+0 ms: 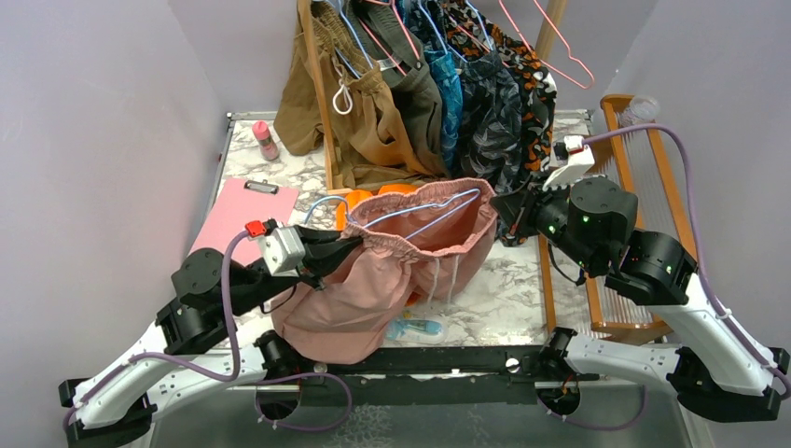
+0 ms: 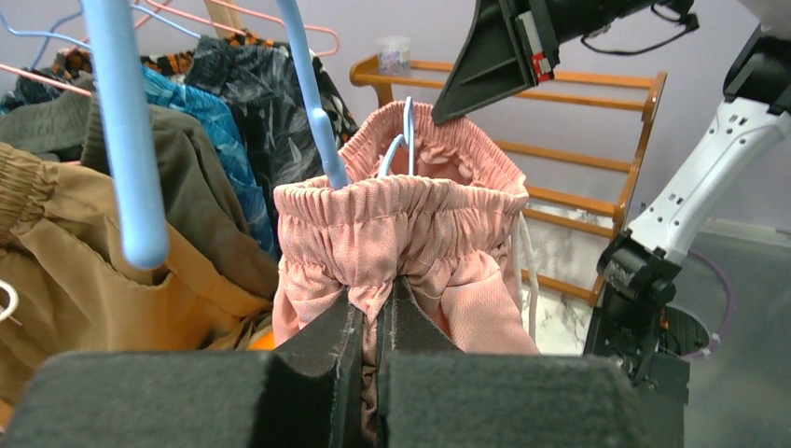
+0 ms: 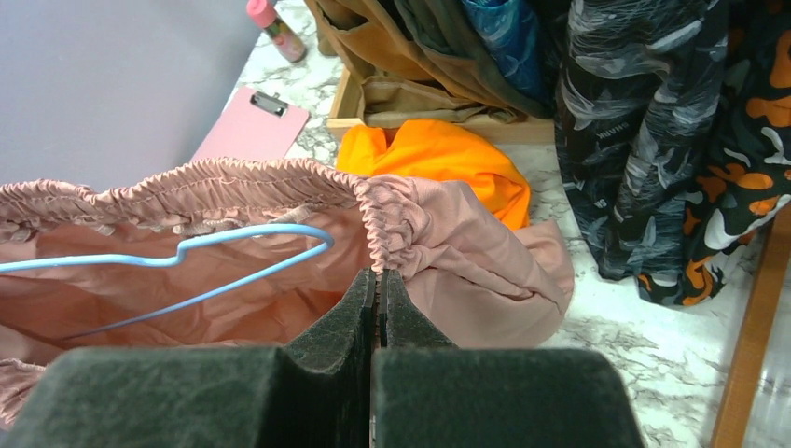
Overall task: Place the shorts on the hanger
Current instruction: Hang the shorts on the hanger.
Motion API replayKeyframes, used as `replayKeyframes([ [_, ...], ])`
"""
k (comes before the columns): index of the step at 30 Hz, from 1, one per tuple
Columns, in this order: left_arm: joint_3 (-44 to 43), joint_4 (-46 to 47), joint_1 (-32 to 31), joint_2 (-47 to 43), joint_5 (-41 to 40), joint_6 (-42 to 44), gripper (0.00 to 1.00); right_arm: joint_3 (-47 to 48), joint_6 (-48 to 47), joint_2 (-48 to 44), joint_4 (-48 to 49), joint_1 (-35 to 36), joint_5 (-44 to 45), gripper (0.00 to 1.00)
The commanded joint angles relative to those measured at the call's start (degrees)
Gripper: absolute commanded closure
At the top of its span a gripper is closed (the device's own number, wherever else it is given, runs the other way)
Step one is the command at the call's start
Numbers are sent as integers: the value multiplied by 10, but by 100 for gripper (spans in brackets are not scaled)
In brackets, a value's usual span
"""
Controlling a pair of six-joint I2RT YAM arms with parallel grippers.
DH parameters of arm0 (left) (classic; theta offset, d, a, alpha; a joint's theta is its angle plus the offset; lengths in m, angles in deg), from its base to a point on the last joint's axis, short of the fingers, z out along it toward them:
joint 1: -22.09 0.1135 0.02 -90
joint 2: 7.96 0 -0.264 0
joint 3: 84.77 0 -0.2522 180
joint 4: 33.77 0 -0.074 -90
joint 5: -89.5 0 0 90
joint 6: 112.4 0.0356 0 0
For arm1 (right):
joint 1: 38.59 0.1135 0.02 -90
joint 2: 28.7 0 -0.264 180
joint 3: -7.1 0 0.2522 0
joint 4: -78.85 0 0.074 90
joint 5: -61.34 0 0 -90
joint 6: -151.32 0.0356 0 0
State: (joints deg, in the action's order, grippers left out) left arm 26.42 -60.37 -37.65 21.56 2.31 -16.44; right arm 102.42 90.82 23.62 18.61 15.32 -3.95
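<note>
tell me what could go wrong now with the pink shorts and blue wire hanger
The left gripper and right gripper each pinch a thin waistband fold of the dusty pink fabric shorts; it may slip out. The thin light blue wire hanger is held in the opening by the left gripper and could drop deeper in.

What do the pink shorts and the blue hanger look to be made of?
The shorts: soft matte fabric, probably a woven cloth; it puckers at the gathered waistband and drapes in folds. The hanger: thin wire, likely metal under a smooth light blue coating, judging by its narrow, evenly coloured rod.
</note>
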Motion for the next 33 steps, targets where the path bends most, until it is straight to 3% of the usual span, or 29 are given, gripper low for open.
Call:
replayKeyframes([
  [1,11,-18,0,-1,4,11,100,16,3,-4,-30,1,33,99],
  [15,65,-11,0,57,14,10,100,63,-28,27,-50,1,-5,99],
  [33,121,265,0,142,-64,-22,100,15,-13,55,22,1,-235,99],
])
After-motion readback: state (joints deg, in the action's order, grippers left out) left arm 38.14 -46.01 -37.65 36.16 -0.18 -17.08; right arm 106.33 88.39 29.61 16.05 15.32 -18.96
